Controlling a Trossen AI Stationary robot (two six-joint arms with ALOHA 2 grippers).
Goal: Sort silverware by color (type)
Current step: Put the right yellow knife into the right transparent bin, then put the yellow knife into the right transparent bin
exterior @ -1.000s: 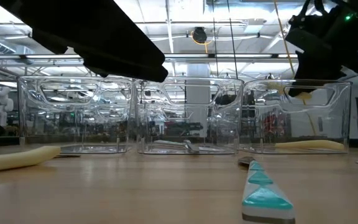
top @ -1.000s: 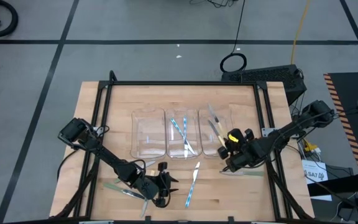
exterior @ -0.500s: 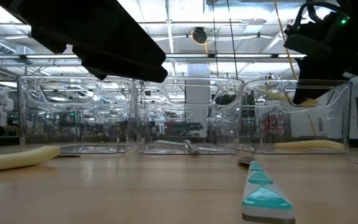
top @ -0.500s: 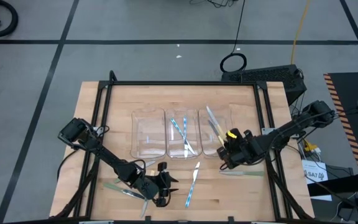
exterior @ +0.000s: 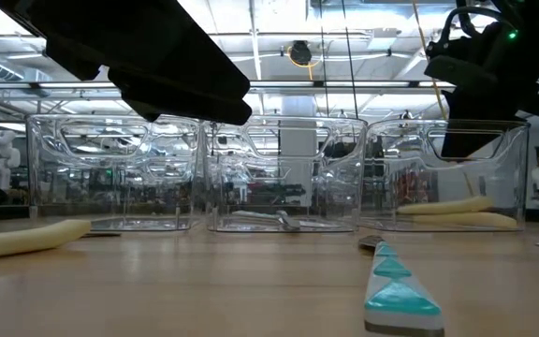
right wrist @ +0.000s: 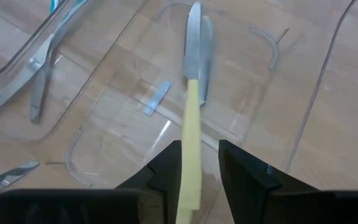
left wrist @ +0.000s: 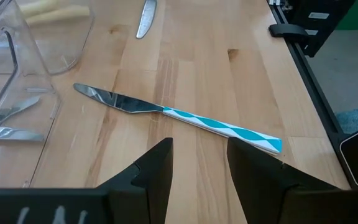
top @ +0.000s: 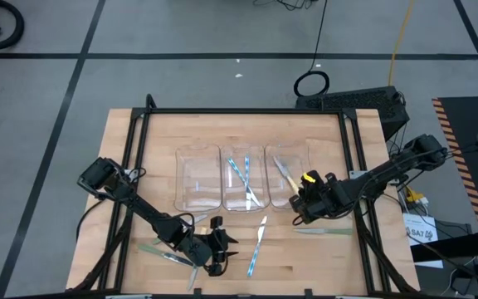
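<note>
Silverware is split between two of the three clear bins [top: 199, 156] mid-table and the bare table [top: 322, 133] at six o'clock of them. The right pincer [right wrist: 197, 163] hangs over the right bin, fingers parted around a yellow knife [right wrist: 192, 118]; whether it grips or has let go I cannot tell, and the knife seems to lie in the bin beside another yellow piece [exterior: 457, 220]. The left pincer [left wrist: 199, 163] waits open and empty above a blue knife [left wrist: 179, 116] on the table. Green pieces [top: 322, 231] lie loose near both arms. These look light, stiff and slick, lying flat; I'd pinch across the handle's middle rather than the polished blade.
</note>
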